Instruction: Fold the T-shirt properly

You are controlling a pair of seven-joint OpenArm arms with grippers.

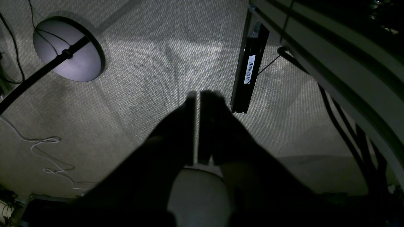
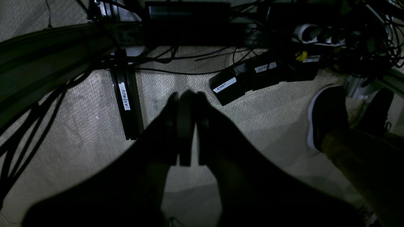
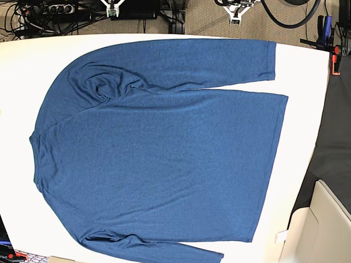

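T-shirt: the dark-blue long-sleeved T-shirt (image 3: 163, 165) lies spread flat across the white table (image 3: 16, 62), neck toward the base view's left and hem toward its right.
Sleeves: one sleeve runs along the top edge with its cuff near the upper right; the other runs along the bottom edge. Both lie close beside the body, and a few wrinkles gather near the upper shoulder.
Progress: judging by how it lies, no fold has been made; the shirt is only laid out, so all the folding is left.
Left gripper: the left gripper (image 1: 199, 94) is closed on nothing, hanging over carpet floor (image 1: 151, 63), well apart from the shirt.
Right gripper: the right gripper (image 2: 186, 96) is likewise closed and empty above the floor.
Base view only: shows the shirt and table; the tips of both grippers appear at the picture's top edge.
Wrist views only: show the floor, a round lamp base (image 1: 68, 50), labelled black bars (image 2: 126, 104), cables and a person's shoe (image 2: 326, 113); no shirt is in sight.
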